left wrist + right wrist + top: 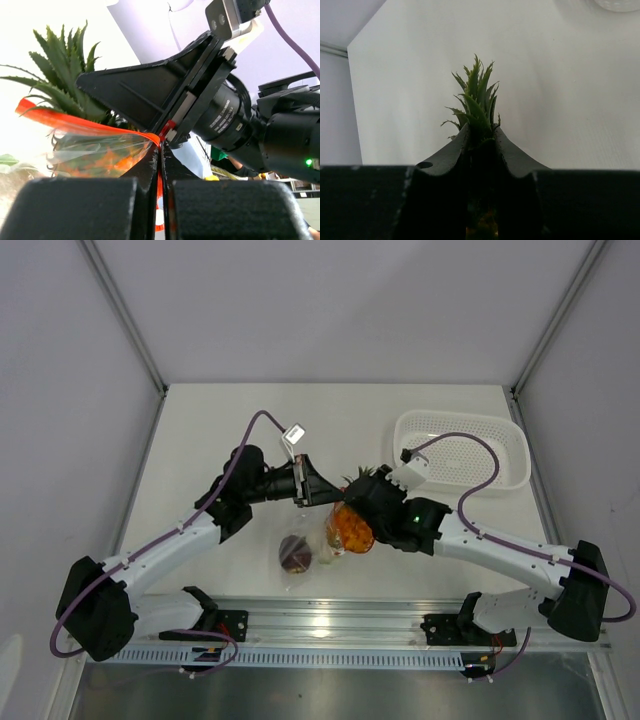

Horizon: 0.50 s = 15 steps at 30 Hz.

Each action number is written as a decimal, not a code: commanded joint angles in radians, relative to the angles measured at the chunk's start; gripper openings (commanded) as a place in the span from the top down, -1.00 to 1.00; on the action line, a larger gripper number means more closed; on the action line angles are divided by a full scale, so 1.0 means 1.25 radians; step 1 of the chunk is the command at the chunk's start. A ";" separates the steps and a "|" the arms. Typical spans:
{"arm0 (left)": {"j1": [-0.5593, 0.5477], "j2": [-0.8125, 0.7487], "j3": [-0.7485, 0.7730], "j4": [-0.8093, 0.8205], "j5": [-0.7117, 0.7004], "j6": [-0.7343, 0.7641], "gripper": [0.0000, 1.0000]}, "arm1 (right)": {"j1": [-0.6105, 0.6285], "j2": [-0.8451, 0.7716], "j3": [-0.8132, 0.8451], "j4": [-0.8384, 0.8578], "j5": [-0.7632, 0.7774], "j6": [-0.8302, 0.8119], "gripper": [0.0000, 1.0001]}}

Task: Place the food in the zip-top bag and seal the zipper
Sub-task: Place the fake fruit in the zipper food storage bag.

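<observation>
Squeezing the pineapple (352, 528) by its green top, the right gripper (480, 136) dangles it at the bag (75, 150) mouth, beside the left gripper (160, 150) pinching the zipper (75, 121).

Left gripper (328, 495) and right gripper (357, 496) meet above the zip-top bag (312, 540), dark fruit (295, 552) inside, orange pineapple (352, 528) at its mouth.

Both your arms bend inward, left claw (161, 155) pinched tight and right claw (481, 137) gripping narrowly, tips close together.
</observation>
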 commanded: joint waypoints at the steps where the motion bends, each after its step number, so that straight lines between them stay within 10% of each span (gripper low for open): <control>1: -0.007 -0.003 0.026 0.078 -0.013 -0.021 0.99 | 0.018 -0.004 0.043 0.003 0.067 -0.003 0.80; 7: -0.009 -0.006 0.025 0.087 -0.013 -0.024 0.99 | 0.023 -0.016 0.077 0.041 0.018 -0.185 -0.26; 15: -0.007 0.002 0.024 0.075 -0.014 -0.008 0.99 | -0.015 -0.115 0.185 -0.057 -0.144 -0.449 -0.84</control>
